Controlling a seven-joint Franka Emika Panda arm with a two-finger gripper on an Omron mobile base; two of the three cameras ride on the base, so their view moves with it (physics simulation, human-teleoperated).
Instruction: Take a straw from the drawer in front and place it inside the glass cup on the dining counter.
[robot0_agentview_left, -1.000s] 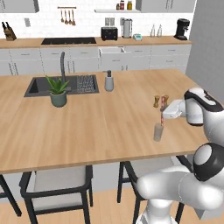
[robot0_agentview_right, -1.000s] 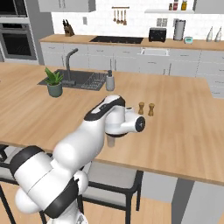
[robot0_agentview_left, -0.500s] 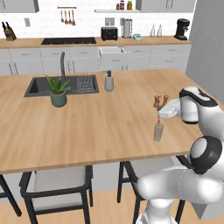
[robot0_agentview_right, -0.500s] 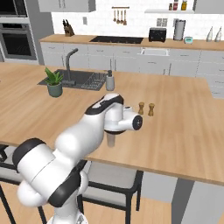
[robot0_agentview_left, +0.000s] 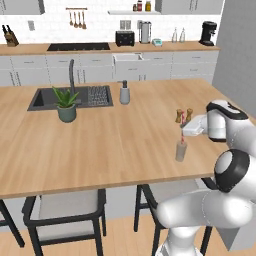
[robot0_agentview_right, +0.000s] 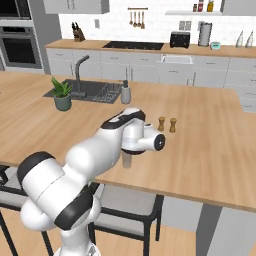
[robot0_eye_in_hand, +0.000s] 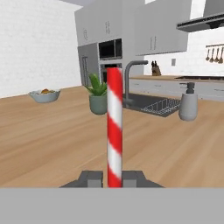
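The gripper (robot0_eye_in_hand: 114, 178) pinches the straw (robot0_eye_in_hand: 114, 127) upright above the glass cup (robot0_agentview_left: 181, 151) — released off-centre, it may tip out toward the shakers (robot0_agentview_left: 183, 115) at 12 o'clock.

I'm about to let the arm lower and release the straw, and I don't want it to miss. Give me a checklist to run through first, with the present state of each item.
1. Straw held between the hand's fingers: ok, the hand view shows it upright between the two tips.
2. Straw lined up over the glass cup: ok from the left base view, where its lower end meets the rim; depth cannot be told.
3. Cup upright on the dining counter: ok.
4. Straw already inside the cup: cannot tell, too small and blurred.
5. The two wooden shakers apart from the cup: ok, they stand behind it.
6. Cup visible in the right base view: not ok, the arm covers its upper part.
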